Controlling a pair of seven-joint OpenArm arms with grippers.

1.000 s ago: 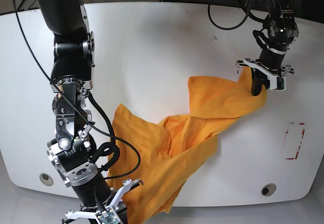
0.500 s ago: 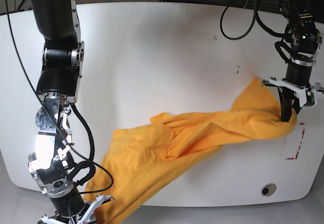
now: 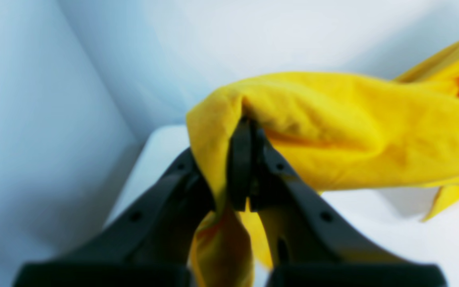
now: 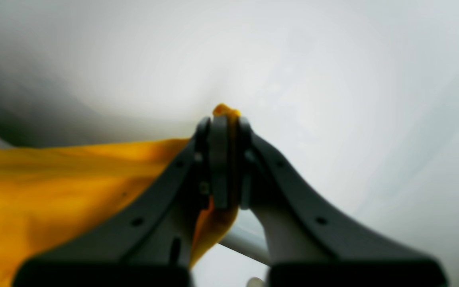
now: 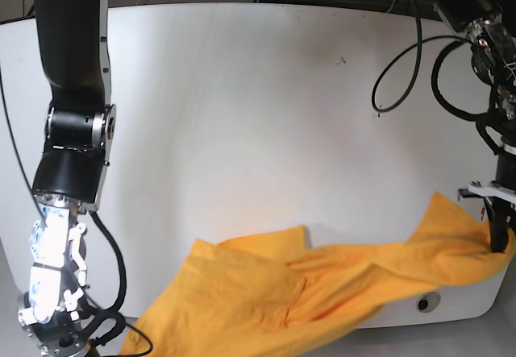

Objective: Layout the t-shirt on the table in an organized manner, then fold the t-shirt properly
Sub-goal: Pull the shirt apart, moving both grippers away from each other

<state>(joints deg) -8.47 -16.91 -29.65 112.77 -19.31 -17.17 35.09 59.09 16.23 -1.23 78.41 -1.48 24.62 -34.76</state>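
The orange-yellow t-shirt (image 5: 322, 292) stretches in a wrinkled band along the front edge of the white table (image 5: 242, 115), part of it spilling over that edge. At the right end of the band, my left gripper (image 5: 500, 248) is shut on a bunched fold of the t-shirt (image 3: 353, 119), and the left wrist view shows the left gripper (image 3: 245, 127) pinching cloth. My right gripper (image 4: 223, 119) is shut on an edge of the t-shirt (image 4: 54, 187), a small tuft poking past its tips. In the base view that gripper lies below the bottom left corner.
The right arm (image 5: 72, 147) stands tall along the table's left side. Black cables (image 5: 403, 75) loop over the back right corner. A round grey grommet (image 5: 426, 301) shows just below the cloth near the front right edge.
Both grippers have moved toward the table's front edge and farther apart, the left one out to the right. The t-shirt was dragged forward with them and pulled out into a long band.
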